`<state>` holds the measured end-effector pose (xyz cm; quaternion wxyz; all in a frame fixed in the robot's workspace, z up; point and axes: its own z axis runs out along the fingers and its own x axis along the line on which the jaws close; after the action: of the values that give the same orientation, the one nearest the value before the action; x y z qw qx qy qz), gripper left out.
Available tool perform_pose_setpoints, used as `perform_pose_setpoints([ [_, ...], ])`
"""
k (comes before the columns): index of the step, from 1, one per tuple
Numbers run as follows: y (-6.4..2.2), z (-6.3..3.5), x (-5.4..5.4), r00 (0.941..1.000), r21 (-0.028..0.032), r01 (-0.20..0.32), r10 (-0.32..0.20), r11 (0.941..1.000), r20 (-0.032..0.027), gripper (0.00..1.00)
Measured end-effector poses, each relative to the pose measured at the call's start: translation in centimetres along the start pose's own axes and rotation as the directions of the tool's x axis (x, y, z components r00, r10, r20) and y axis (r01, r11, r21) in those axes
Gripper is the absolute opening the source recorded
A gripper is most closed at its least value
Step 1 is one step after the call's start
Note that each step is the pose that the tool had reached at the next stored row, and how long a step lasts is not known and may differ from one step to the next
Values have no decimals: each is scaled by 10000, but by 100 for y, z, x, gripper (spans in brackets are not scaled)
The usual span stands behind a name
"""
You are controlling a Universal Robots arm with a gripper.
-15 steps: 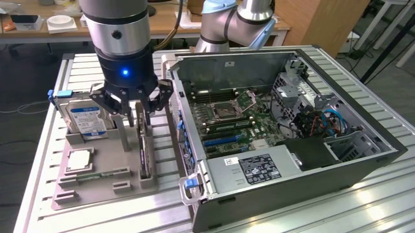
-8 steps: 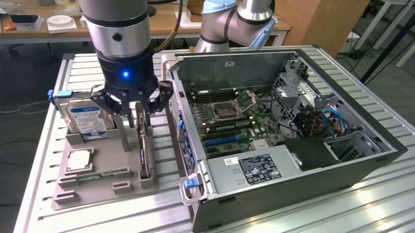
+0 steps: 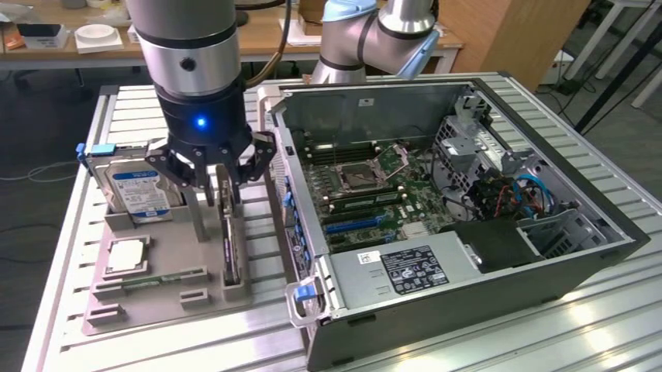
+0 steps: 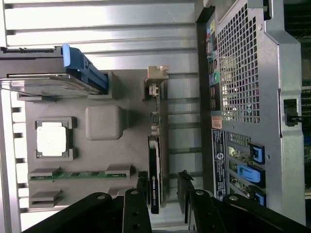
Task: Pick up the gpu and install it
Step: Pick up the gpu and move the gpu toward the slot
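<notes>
Claw [image 3: 222,194] straddles gpu [image 3: 231,256] between hard drive [image 3: 138,192] and case [image 3: 362,101].

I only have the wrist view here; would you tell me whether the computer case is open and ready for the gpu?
Observer: Yes, the case has its side off, and the motherboard lies exposed.
Operator: Thank you. Is there a free slot on it?
Observer: A blue slot near the power supply looks empty.
Operator: And how does the gripper stand?
Observer: The gripper points straight down over the gpu, toward its end away from the hard drive.
</notes>
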<state>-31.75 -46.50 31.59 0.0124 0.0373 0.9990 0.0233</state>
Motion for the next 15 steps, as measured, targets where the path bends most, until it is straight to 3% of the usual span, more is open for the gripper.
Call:
perform_pose_setpoints([
  [15,-4,80,2,10000,0,0,0,10000,0,38],
])
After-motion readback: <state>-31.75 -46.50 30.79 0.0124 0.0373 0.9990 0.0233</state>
